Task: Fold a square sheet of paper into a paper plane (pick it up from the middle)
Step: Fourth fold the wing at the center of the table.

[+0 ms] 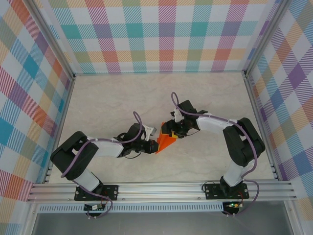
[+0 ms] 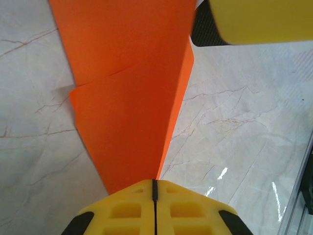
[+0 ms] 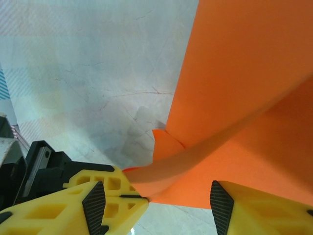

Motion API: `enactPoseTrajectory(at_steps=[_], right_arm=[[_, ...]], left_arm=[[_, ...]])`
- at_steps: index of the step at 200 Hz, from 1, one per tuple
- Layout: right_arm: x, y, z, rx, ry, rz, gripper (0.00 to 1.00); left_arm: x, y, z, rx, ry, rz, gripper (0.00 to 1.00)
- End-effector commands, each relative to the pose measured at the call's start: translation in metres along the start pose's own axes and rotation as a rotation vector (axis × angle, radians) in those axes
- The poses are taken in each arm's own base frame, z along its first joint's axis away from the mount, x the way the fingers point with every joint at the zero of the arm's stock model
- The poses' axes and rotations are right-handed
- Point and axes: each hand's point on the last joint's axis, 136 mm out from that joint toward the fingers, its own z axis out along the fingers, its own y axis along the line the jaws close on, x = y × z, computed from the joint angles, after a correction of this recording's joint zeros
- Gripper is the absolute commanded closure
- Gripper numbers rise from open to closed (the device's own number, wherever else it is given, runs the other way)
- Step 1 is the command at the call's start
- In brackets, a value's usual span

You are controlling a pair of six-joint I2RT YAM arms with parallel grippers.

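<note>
1. Left gripper (image 1: 155,145), seen by the top external camera, was closed on the lower left end of the orange paper plane (image 1: 167,143), near the middle of the pale marble-patterned table (image 1: 122,98). The right gripper (image 1: 171,133) sat at the upper edge of the same paper, so the two grippers met almost tip to tip. Both arms reached inward from their bases at the near rail (image 1: 161,188). Plaid walls (image 1: 161,34) enclosed the table on three sides. From this height it could not be told how wide the right jaws stood.

2. In the left wrist view, the left gripper (image 2: 154,188) had its yellow fingers (image 2: 127,210) pressed together with just a thin dark seam between them, pinching the narrow end of the paper plane (image 2: 127,98). The paper widened away from the fingers, with a folded layer ending in a slanted edge across its face and a long straight crease down its right side. One yellow finger of the right gripper (image 2: 259,19) sat at the far right corner of the paper. The table (image 2: 234,122) lay beneath.

3. In the right wrist view, the right gripper (image 3: 166,200) had its jaws standing apart, not clamped. The paper plane (image 3: 244,98) rose between the yellow fingers (image 3: 264,208), with a rounded fold bulging across it above the table (image 3: 98,73).
</note>
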Motion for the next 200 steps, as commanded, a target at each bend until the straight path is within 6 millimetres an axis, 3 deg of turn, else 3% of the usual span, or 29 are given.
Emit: enactPoseTrajectory(at_steps=[1, 57, 84, 144, 200], right_arm=[[0.003, -0.001, 0.004, 0.001, 0.014, 0.040, 0.39], [0.000, 0.003, 0.009, -0.022, 0.030, 0.052, 0.40], [-0.001, 0.005, 0.010, -0.038, 0.036, 0.049, 0.42], [-0.002, 0.012, 0.009, -0.064, 0.043, 0.043, 0.51], [-0.002, 0.018, 0.007, -0.084, 0.050, 0.036, 0.62]], left_arm=[[-0.005, -0.003, 0.000, -0.015, 0.016, 0.048, 0.85], [-0.004, -0.002, 0.006, -0.109, 0.047, 0.123, 0.59], [-0.001, -0.003, 0.009, -0.176, 0.071, 0.185, 0.53], [0.004, -0.001, 0.013, -0.311, 0.095, 0.299, 0.47], [0.009, -0.004, 0.020, -0.364, 0.117, 0.360, 0.47]])
